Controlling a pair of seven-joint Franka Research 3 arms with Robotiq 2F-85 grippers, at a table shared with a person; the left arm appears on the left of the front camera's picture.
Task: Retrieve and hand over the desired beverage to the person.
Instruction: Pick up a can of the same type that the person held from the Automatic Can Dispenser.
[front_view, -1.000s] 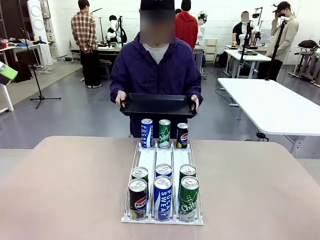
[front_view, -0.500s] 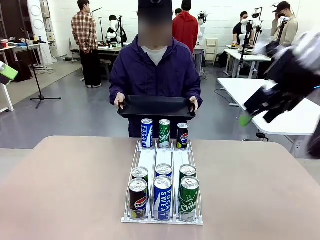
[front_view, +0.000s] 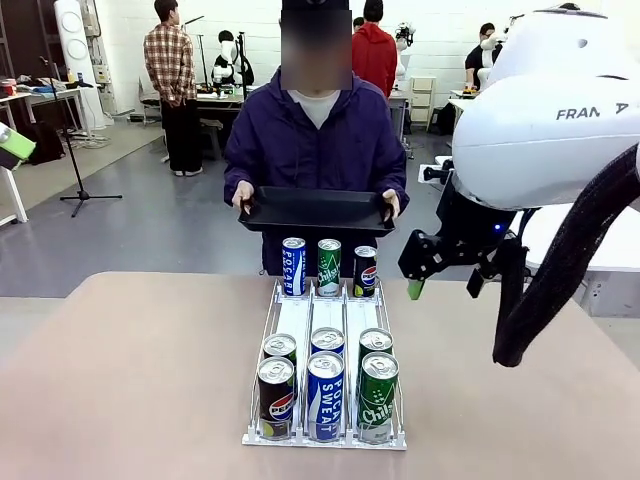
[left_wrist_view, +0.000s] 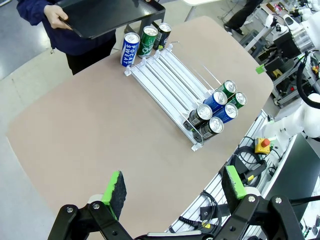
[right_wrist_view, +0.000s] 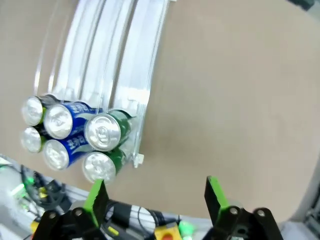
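A wire rack (front_view: 328, 315) lies lengthwise on the table. At its far end stand a blue can (front_view: 293, 266), a green can (front_view: 329, 267) and a black can (front_view: 365, 271). Several more cans (front_view: 326, 381) crowd its near end. The person (front_view: 312, 140) stands behind the table and holds a black tray (front_view: 316, 211) with both hands. My right gripper (front_view: 444, 284) hangs open above the table, right of the rack's far end, holding nothing. In the right wrist view the right gripper (right_wrist_view: 155, 195) looks down at the near cans (right_wrist_view: 75, 135). My left gripper (left_wrist_view: 174, 185) is open and high over the table's bare left part, far from the rack (left_wrist_view: 170, 80).
The tan table (front_view: 120, 380) has bare room on both sides of the rack. My right arm's white body (front_view: 550, 110) blocks the upper right of the front view. Other people and white tables (front_view: 530, 200) stand far behind.
My right arm has swung in from the right and come down toward the table beside the rack's far end. The person, the tray and the cans have stayed put.
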